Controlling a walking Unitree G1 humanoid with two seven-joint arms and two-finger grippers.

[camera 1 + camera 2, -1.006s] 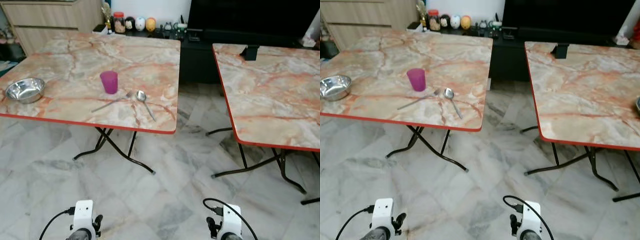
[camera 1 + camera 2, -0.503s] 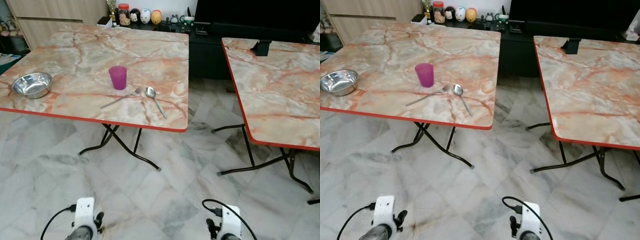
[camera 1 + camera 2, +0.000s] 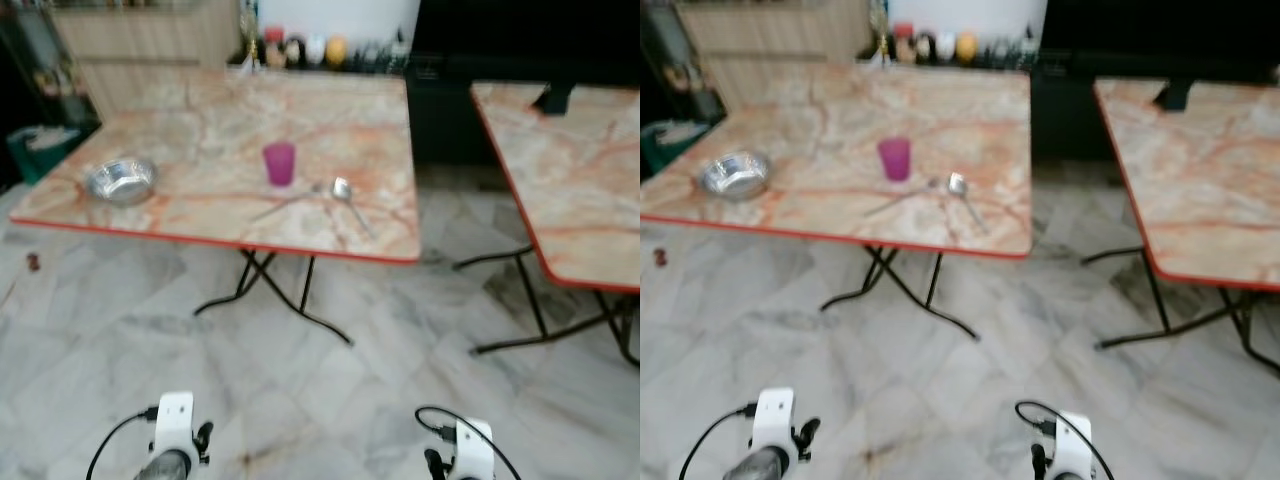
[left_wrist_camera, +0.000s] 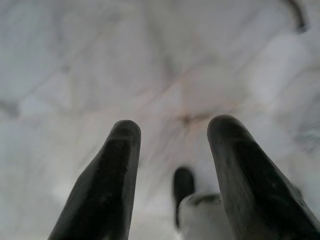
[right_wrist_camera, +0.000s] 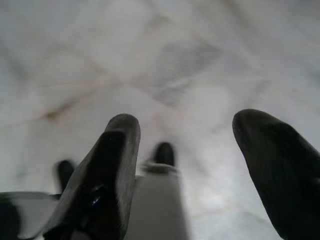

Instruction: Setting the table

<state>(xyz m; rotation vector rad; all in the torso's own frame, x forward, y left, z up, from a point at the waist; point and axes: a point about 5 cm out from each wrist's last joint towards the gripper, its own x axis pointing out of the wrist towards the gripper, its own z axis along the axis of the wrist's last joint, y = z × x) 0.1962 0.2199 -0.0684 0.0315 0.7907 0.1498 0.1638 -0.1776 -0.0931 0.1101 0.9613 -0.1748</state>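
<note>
A marble-patterned folding table (image 3: pixel 200 130) with a red edge stands ahead on the left. On it are a steel bowl (image 3: pixel 121 180) near its left end, a magenta cup (image 3: pixel 279 163) in the middle, and a fork (image 3: pixel 288 201) and a spoon (image 3: pixel 348 200) lying just right of the cup. Both arms hang low over the floor, far short of the table. My left gripper (image 4: pixel 172 135) is open with nothing between its fingers. My right gripper (image 5: pixel 187 130) is open and empty too.
A second marble table (image 3: pixel 575 170) stands to the right, a dark object (image 3: pixel 553 97) on its far edge. A gap of marble floor (image 3: pixel 440 230) runs between the tables. A dark TV cabinet and small jars (image 3: pixel 300 50) line the back wall. The picture is blurred.
The whole picture has shifted right and blurred, so the camera has turned left. The bowl, cup, fork and spoon lie as before. Both arms still hang low.
</note>
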